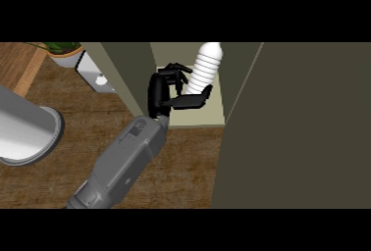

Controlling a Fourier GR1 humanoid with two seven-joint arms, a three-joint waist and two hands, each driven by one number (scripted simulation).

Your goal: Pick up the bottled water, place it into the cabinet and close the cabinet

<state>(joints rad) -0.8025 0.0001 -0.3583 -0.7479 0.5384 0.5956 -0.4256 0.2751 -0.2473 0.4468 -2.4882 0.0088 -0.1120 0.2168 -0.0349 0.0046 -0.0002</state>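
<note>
The bottled water (205, 63), white and ribbed, is held inside the cabinet above its pale shelf (190, 117), leaning slightly right in the view. My left hand (161, 93) is inside the cabinet just left of the bottle. Its fingers (174, 69) and thumb hold the bottle. The thumb (192, 101) reaches across in front of the bottle's base and hides it. Pale shelf shows between palm and bottle. The cabinet door (297, 127), a broad dark olive panel, stands open at the right. My right hand does not show.
The cabinet's left side wall (130, 78) runs close beside my left forearm (123, 162). A large grey cylinder (25, 130) lies at the left edge. A potted plant (64, 49) and a white appliance (98, 76) stand at the back left on the wooden counter (188, 166).
</note>
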